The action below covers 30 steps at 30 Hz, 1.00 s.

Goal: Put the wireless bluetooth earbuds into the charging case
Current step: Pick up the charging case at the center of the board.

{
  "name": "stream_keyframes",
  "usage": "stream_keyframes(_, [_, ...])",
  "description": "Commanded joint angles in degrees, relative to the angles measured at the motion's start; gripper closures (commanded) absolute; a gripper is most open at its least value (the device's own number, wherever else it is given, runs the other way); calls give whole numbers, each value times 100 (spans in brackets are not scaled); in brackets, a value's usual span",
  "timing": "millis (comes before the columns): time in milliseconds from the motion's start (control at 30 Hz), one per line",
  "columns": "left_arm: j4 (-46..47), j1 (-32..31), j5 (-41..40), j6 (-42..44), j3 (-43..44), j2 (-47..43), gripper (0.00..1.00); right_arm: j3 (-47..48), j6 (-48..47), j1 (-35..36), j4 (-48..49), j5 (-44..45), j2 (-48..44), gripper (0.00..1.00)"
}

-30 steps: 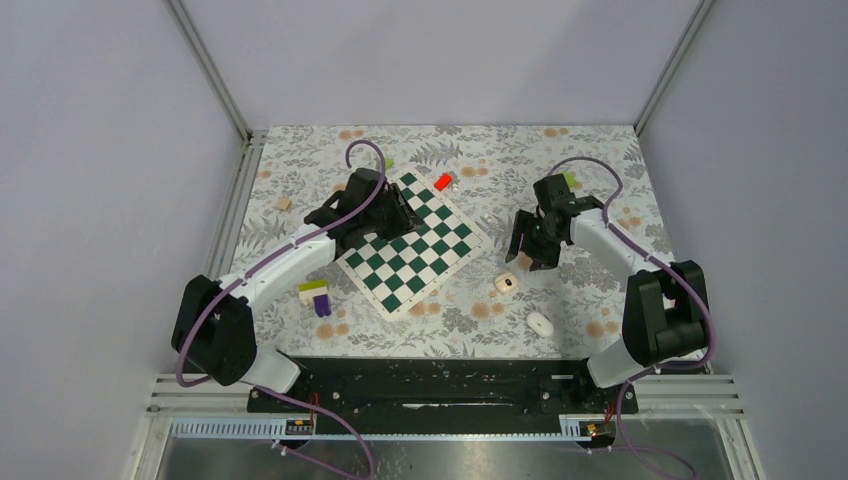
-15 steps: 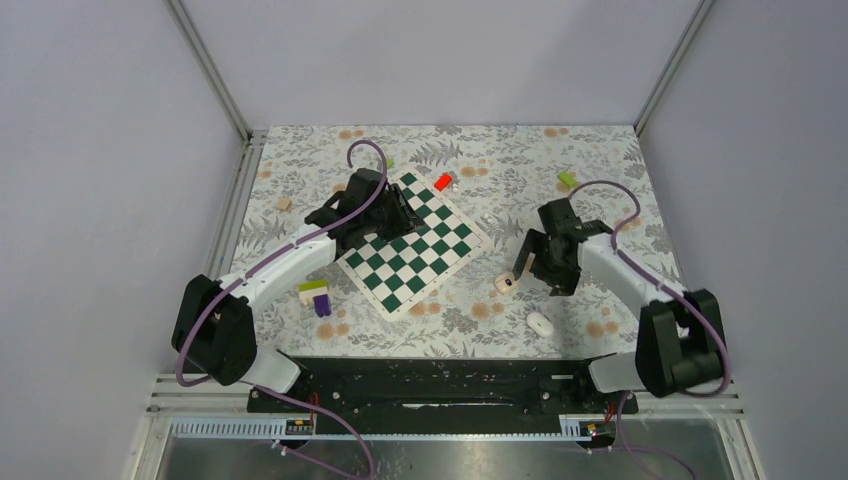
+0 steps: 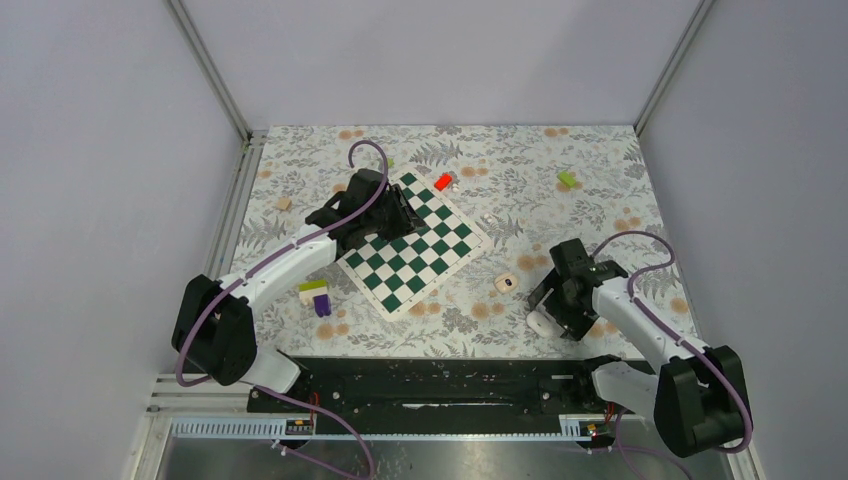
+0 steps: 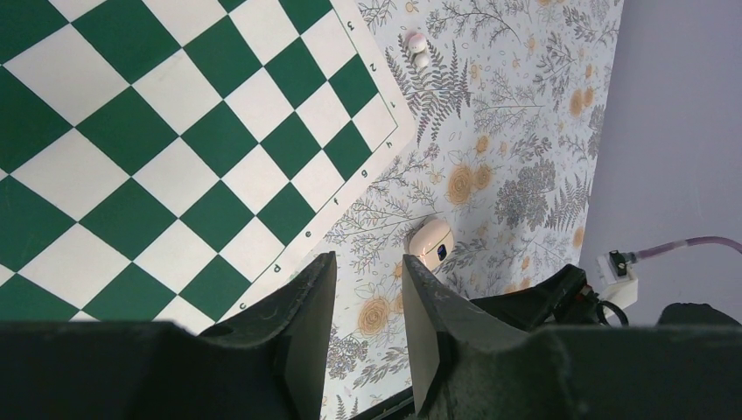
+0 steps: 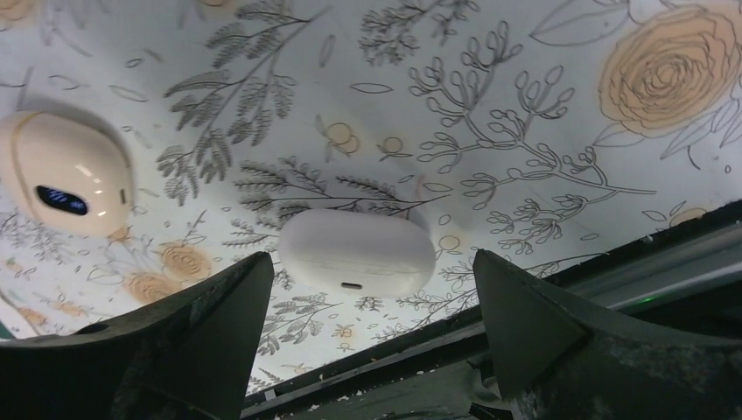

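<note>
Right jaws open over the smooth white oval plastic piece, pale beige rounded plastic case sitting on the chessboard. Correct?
No: the pale beige rounded plastic case lies on the floral tablecloth, off the green-and-white chessboard; the top view shows it. Right gripper jaws are open over the smooth white oval plastic piece.

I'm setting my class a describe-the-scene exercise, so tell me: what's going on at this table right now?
The right pincer hangs wide open just over the white oval piece near the table's front edge. It has a finger on either side and is not gripping yet. The beige case lies apart from that piece, off the corner of the chessboard. The left pincer hovers over the chessboard, partly open and holding nothing.
</note>
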Motion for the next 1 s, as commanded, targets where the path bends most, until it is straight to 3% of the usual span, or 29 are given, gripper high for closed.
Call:
stream_keyframes(0, [220, -21, 90, 71, 215, -94, 66, -132, 497, 38, 35, 198, 43, 8])
stream_keyframes(233, [221, -30, 77, 59, 201, -116, 66, -157, 193, 40, 461, -613, 664, 11])
stream_keyframes(433, [250, -39, 105, 46, 182, -114, 66, -170, 133, 38, 469, -657, 746, 16])
stream_keyframes(600, [251, -52, 114, 53, 192, -118, 66, -163, 139, 38, 495, -649, 634, 26])
stream_keyframes(967, [269, -65, 186, 92, 220, -107, 66, 307, 250, 41, 974, -1423, 139, 34])
